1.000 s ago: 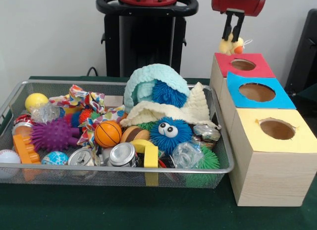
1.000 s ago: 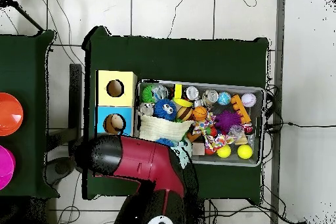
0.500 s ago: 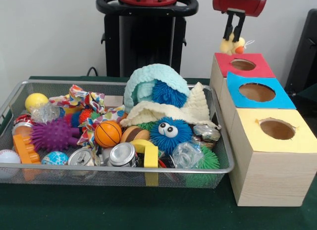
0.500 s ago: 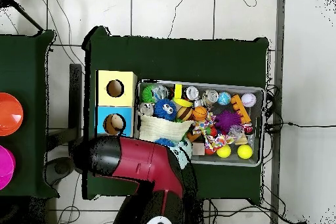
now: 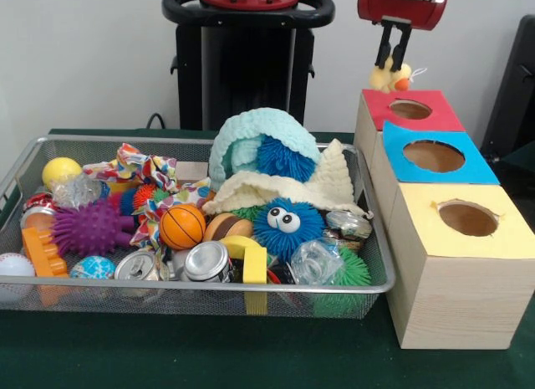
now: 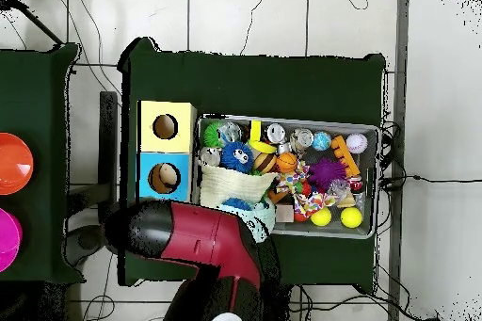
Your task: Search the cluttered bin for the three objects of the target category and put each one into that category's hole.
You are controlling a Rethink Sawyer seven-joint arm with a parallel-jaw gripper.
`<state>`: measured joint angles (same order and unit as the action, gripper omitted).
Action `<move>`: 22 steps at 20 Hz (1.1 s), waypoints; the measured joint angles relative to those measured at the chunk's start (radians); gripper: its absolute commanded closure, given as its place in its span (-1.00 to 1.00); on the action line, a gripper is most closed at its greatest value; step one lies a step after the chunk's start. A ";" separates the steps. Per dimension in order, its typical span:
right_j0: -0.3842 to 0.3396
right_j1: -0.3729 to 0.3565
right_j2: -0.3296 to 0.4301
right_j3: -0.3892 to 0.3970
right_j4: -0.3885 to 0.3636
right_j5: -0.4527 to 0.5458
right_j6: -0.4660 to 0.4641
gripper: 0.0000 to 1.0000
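My gripper (image 5: 391, 64) hangs high at the right, shut on a small yellow duck toy (image 5: 393, 76) with an orange beak. The duck dangles just above the far left edge of the red-topped box (image 5: 376, 104), a little behind its round hole. Closer in the same row are the blue-topped box (image 5: 401, 140) and the yellow-topped box (image 5: 422, 230). The wire bin (image 5: 201, 285) is crammed with balls, cans, spiky toys and a cream and mint knit cloth (image 5: 251, 142). In the overhead view the red arm (image 6: 188, 237) covers the red box and the gripper.
The bin (image 6: 378, 181) lies right of the yellow box (image 6: 146, 115) and blue box (image 6: 146, 162). An orange disc (image 6: 11, 162) and a pink disc (image 6: 8, 242) sit on a side table. A black object (image 5: 514, 88) stands behind the boxes.
The arm has shifted slightly toward the robot's base in the overhead view. The gripper and the duck have barely moved over the red box.
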<state>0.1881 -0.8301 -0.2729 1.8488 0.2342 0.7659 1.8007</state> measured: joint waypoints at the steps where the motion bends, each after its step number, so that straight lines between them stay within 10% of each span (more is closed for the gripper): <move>1: 0.002 0.000 0.000 0.003 0.000 -0.005 0.000 1.00; 22: 0.045 0.000 -0.021 0.044 0.025 -0.036 0.034 1.00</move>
<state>0.2326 -0.8304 -0.2943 1.8929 0.2588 0.7303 1.8347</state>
